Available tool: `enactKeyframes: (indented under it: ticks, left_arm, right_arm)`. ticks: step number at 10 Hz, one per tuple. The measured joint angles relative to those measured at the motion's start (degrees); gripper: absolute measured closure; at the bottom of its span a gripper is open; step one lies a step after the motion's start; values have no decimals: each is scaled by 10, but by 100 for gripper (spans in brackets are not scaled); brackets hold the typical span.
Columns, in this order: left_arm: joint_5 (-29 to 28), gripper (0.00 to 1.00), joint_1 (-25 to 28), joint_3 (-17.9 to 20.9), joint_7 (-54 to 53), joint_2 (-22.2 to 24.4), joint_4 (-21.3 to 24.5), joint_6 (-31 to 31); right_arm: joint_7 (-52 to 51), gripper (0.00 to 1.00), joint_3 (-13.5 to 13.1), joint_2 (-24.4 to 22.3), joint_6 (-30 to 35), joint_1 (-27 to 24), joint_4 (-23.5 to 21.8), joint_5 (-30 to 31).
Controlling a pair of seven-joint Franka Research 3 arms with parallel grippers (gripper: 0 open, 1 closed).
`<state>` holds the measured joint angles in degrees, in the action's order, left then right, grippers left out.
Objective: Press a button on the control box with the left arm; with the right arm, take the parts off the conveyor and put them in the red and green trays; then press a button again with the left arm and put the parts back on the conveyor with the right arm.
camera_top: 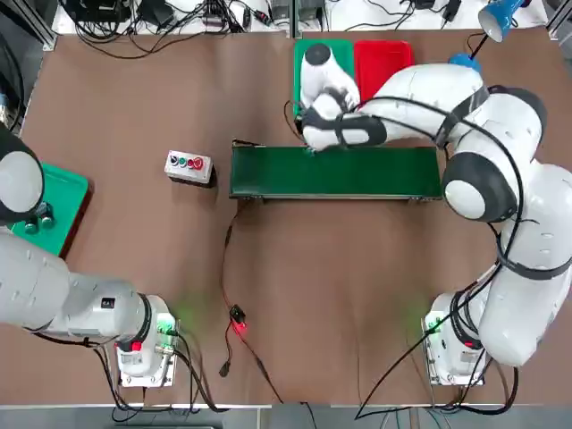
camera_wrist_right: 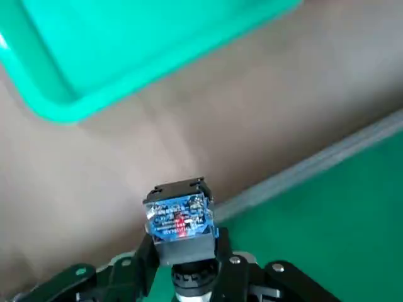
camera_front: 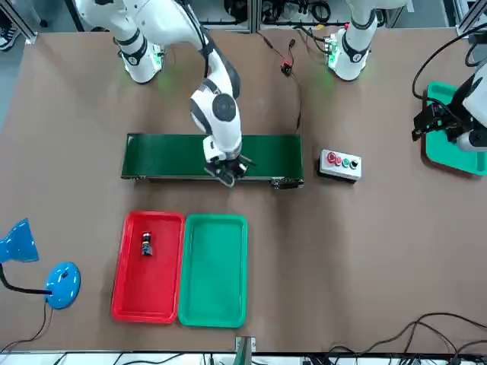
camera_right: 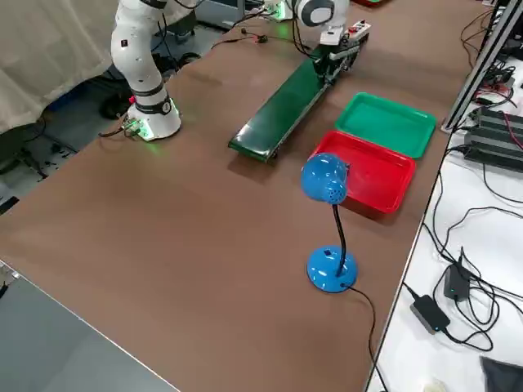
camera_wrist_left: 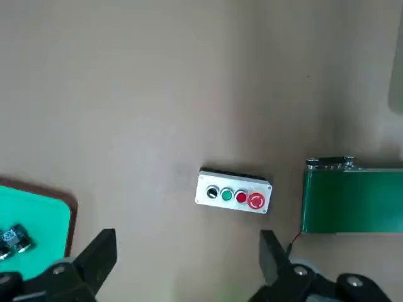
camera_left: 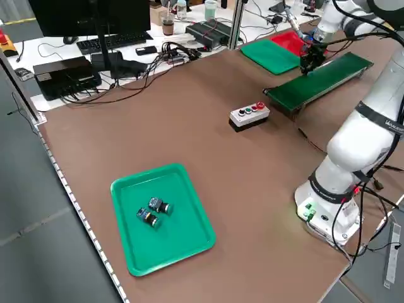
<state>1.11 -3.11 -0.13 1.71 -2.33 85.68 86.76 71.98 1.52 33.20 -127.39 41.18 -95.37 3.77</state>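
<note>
Part [camera_wrist_right: 178, 217] pinched in right gripper [camera_wrist_right: 182, 264], at the conveyor [camera_front: 167, 156] edge facing the trays; cap colour not visible, only the labelled underside shows in the wrist view. In top view the arm hides the gripper and part. Red tray [camera_front: 125, 281] holds one small dark part [camera_front: 147, 245], cap colour hard to make out. Green tray [camera_front: 217, 304] beside it, touching, shows nothing inside. Control box [camera_top: 189, 166] just off the conveyor's end. Left gripper [camera_wrist_left: 182, 258] fingers spread, raised near the table's left edge, beside a green tray with brown edge [camera_left: 136, 252] containing two small round pieces [camera_left: 153, 211].
</note>
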Motion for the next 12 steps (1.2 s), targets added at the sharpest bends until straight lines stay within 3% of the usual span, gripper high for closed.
enactKeyframes:
  ticks: [2,4,8,12]
  left_arm:
    - [0,0,0,0,0,0,0,0]
    - [0,0,0,0,0,0,0,0]
    - [0,0,0,0,0,0,0,0]
    - [0,0,0,0,0,0,0,0]
  right_arm:
    - [-97,59,-2,0,42,-54,46,1]
    - [-153,59,-2,16,29,-98,78,1]
    - [-180,59,-2,114,-144,-119,116,5]
    - [-224,59,-7,185,-155,-135,188,7]
